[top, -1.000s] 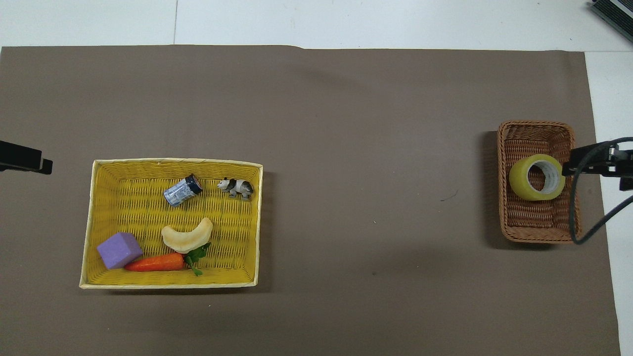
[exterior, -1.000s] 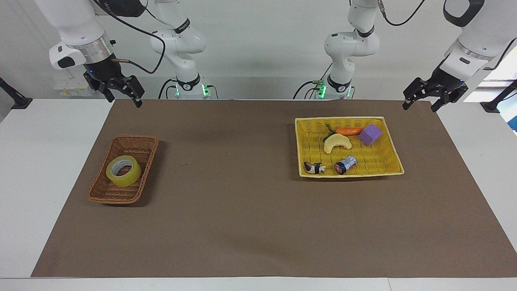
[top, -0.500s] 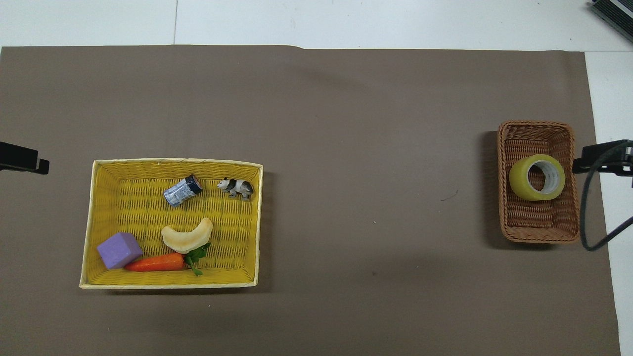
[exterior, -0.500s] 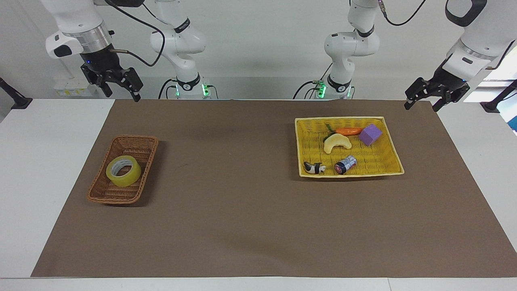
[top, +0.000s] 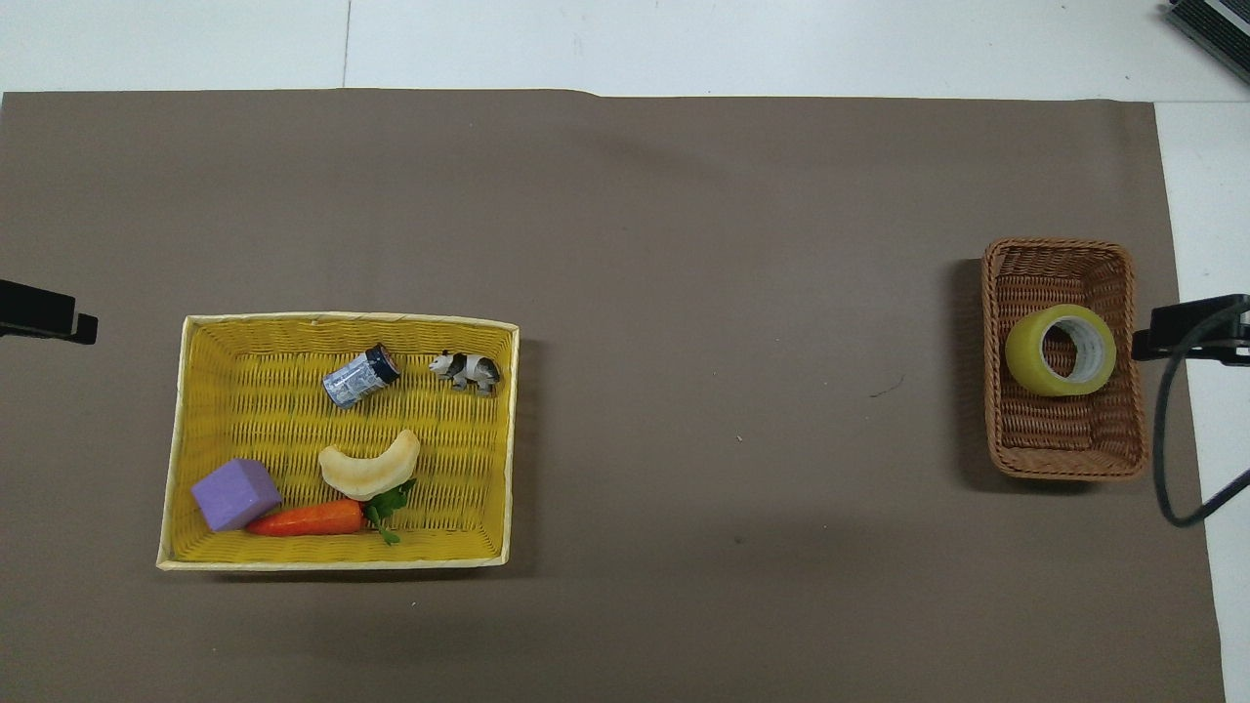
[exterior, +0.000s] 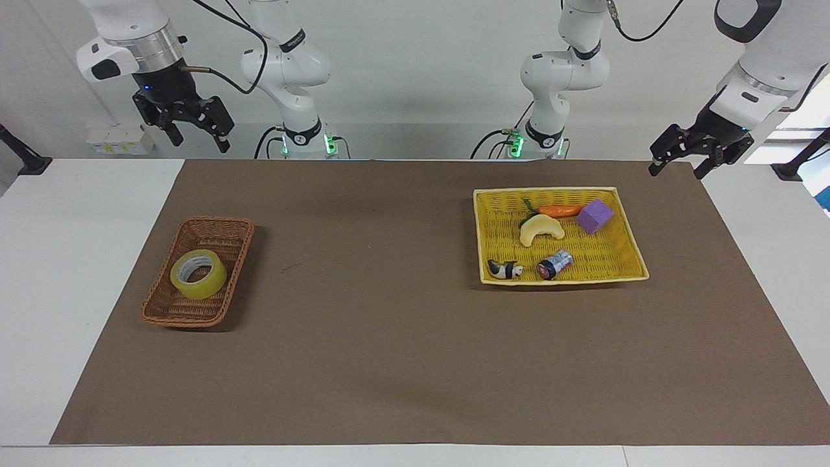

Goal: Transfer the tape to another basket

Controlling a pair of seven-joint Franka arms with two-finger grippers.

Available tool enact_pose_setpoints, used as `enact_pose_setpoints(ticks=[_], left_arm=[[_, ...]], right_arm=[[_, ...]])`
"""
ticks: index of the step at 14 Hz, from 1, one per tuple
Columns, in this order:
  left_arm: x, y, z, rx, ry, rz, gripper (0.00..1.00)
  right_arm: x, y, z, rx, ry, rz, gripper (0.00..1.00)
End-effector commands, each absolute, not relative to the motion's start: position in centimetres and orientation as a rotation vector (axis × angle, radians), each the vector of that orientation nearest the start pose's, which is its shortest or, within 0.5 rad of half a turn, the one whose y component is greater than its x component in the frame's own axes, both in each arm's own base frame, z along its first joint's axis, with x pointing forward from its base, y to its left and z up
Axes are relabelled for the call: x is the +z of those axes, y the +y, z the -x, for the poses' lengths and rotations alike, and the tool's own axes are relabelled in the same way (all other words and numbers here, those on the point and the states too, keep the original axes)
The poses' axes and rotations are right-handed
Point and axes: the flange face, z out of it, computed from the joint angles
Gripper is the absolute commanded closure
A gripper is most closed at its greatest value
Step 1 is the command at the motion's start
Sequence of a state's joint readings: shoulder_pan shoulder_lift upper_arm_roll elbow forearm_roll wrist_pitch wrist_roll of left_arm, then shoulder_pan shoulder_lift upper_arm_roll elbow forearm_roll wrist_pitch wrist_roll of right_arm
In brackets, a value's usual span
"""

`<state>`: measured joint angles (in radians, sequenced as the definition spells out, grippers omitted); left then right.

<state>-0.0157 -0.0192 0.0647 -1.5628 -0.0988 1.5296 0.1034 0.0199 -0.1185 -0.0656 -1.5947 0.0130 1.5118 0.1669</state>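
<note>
Facing view: right gripper (exterior: 199,136) rose, jaws wide; left gripper (exterior: 676,165) open, unchanged; tape (exterior: 198,274) in basket (exterior: 238,228).

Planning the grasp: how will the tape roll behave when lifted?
The tape lies flat on the brown basket's floor, but it may shift when touched. Its round shape probably rolls if dropped. The glossy film looks slippery; the open core offers purchase.

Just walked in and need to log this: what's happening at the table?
Nothing is being handled. The tape lies in the brown basket at the right arm's end. The yellow tray at the left arm's end holds small items. The right gripper and left gripper hang open and empty, above opposite ends of the table.
</note>
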Motion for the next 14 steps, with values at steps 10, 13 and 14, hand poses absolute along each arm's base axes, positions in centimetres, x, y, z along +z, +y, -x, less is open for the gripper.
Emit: enact_pose_setpoints(ticks=[10, 13, 14], left_arm=[[64.19, 1.75, -54.2, 0.012, 0.074, 3.25, 0.0], [64.27, 1.75, -54.15, 0.009, 0.074, 3.25, 0.0], [64.27, 1.75, -54.15, 0.009, 0.074, 3.25, 0.0]], right_arm=[[67.47, -2.74, -50.1, -0.051, 0.262, 3.136, 0.0], [67.34, -2.83, -50.12, -0.048, 0.176, 3.144, 0.0], [67.27, -2.85, -50.12, -0.046, 0.171, 3.146, 0.0]])
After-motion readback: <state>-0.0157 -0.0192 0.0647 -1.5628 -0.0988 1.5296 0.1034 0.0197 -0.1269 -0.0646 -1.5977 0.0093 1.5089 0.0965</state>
